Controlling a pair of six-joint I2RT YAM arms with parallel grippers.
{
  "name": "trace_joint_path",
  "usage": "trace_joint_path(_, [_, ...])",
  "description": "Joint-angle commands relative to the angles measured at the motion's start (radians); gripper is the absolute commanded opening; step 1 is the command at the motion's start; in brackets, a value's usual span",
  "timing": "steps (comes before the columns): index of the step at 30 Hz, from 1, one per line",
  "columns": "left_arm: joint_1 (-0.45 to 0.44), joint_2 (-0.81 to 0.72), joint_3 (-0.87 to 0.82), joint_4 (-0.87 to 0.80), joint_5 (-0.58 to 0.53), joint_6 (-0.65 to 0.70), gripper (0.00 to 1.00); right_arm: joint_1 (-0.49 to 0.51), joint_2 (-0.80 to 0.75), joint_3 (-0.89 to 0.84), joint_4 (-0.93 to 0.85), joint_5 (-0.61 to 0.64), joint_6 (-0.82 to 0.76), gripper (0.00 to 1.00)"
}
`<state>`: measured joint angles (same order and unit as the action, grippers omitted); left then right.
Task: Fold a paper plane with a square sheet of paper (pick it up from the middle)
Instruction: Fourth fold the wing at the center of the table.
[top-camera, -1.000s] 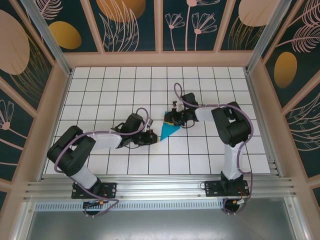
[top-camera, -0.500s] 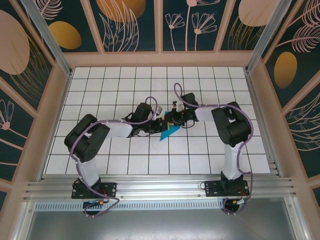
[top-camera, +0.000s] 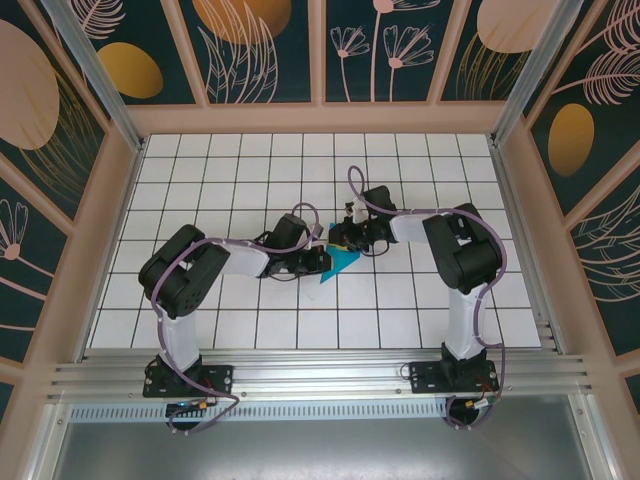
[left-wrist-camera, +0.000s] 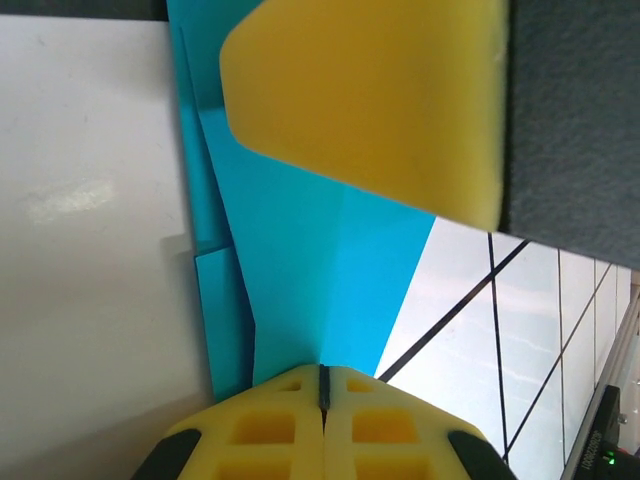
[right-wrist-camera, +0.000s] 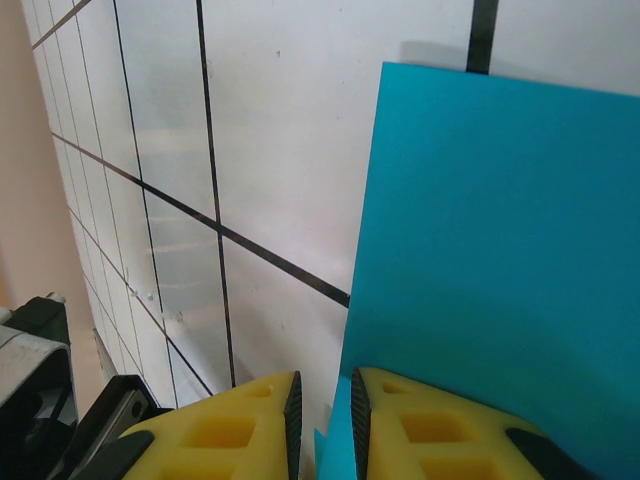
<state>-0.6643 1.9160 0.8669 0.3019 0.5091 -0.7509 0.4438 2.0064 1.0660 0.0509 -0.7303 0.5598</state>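
The teal-blue sheet of paper (top-camera: 343, 263) lies mid-table, folded into a pointed, dart-like paper plane shape with layered flaps and a centre crease (left-wrist-camera: 320, 260). My left gripper (top-camera: 320, 258) is shut, its yellow fingertips (left-wrist-camera: 290, 400) meeting right at the near end of that crease (left-wrist-camera: 323, 380); whether paper is pinched between them I cannot tell. From the far side, my right gripper (top-camera: 343, 240) has its jaws nearly together on an edge of the paper (right-wrist-camera: 326, 420), the broad flap (right-wrist-camera: 500, 220) spreading to the right. One right finger (left-wrist-camera: 370, 100) looms over the paper in the left wrist view.
The white grid table (top-camera: 420, 180) stretches all round the paper. Patterned walls (top-camera: 320, 60) and metal posts close it in. An aluminium rail (top-camera: 320, 375) with both arm bases runs along the near edge.
My left gripper swung right from beside the paper's pointed tip onto the paper. The paper's lower point stayed where it was. The right arm stayed put.
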Motion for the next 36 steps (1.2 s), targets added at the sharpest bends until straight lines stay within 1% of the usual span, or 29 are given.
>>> trace_joint_path(1, [-0.001,0.031,-0.080,-0.159,-0.094,0.030,0.04,0.004,0.078,-0.027,-0.074,0.095,-0.023,0.25])
trace_joint_path(4, [0.000,0.027,-0.090,-0.174,-0.120,0.028,0.00,0.000,0.058,0.010,-0.104,0.100,-0.036,0.25])
trace_joint_path(9, [-0.001,0.041,-0.087,-0.184,-0.140,0.021,0.00,-0.033,-0.051,0.042,-0.084,0.078,-0.026,0.24])
trace_joint_path(12, [-0.001,0.044,-0.086,-0.187,-0.150,0.016,0.00,-0.052,-0.122,0.035,-0.075,0.080,-0.013,0.15])
trace_joint_path(15, [0.000,0.047,-0.085,-0.187,-0.147,0.015,0.00,-0.050,-0.168,0.003,-0.072,0.080,-0.017,0.06])
trace_joint_path(19, [0.000,0.046,-0.086,-0.190,-0.149,0.018,0.00,-0.034,-0.205,-0.078,-0.030,0.068,0.000,0.03])
trace_joint_path(26, [0.000,0.054,-0.080,-0.190,-0.142,0.020,0.00,0.029,-0.143,-0.091,0.000,0.050,0.014,0.03])
trace_joint_path(30, [0.000,0.053,-0.080,-0.192,-0.142,0.022,0.00,0.038,-0.089,-0.068,0.010,0.050,0.017,0.03])
trace_joint_path(32, [-0.001,0.055,-0.078,-0.194,-0.144,0.022,0.00,0.038,-0.052,-0.044,-0.025,0.082,0.009,0.03])
trace_joint_path(36, [0.000,0.056,-0.080,-0.205,-0.152,0.023,0.00,0.033,-0.011,-0.038,-0.041,0.144,-0.005,0.04])
